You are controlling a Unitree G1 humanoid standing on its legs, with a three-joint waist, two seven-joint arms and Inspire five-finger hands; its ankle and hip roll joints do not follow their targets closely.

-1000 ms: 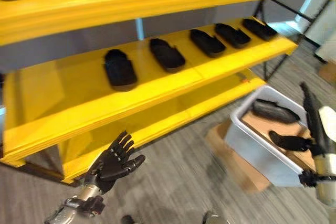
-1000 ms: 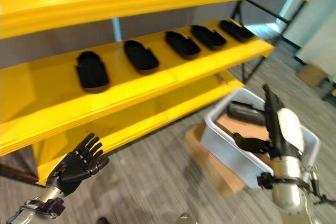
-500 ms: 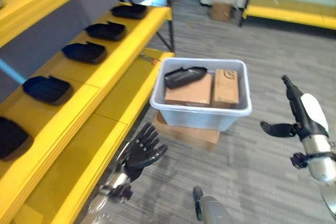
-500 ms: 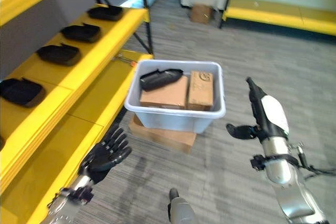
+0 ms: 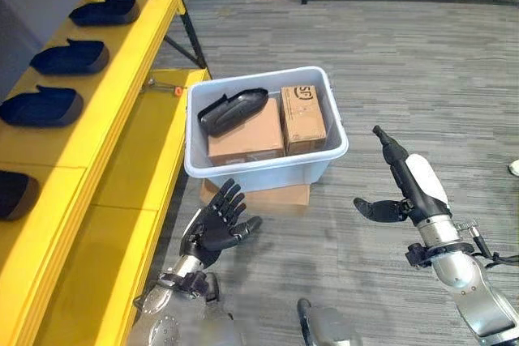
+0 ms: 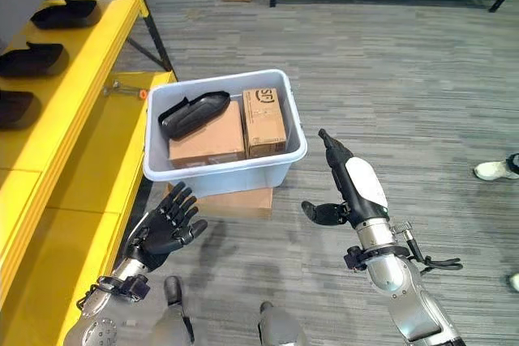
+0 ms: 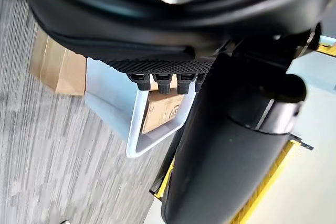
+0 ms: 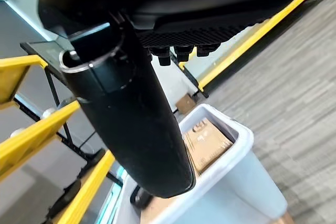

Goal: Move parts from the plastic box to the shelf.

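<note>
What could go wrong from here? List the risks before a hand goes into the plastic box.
1. The black part lies tilted across a cardboard box and the plastic box wall; a careless grasp could let it slip.
2. The plastic box sits on a flat carton; pushing its wall may shift it.
3. Both the left hand and right hand are open and away from it.

Plastic box (image 5: 268,169): pale grey-white plastic, smooth, slight sheen on the rim. Part (image 5: 231,109) inside it: black, matt moulded plastic look. Two cartons (image 5: 302,117) in the box and the flat carton (image 5: 258,197) under it: brown corrugated cardboard, matt. Shelf (image 5: 130,168) at left: yellow painted boards, smooth, semi-gloss, on black metal legs. Parts on the shelf (image 5: 69,56): same black matt finish. Floor (image 5: 422,62): grey streaked carpet tiles, matt. Left robot hand (image 5: 215,226) and right robot hand (image 5: 397,188): dark matt plastic; cover on the back of the right hand white, glossy.
</note>
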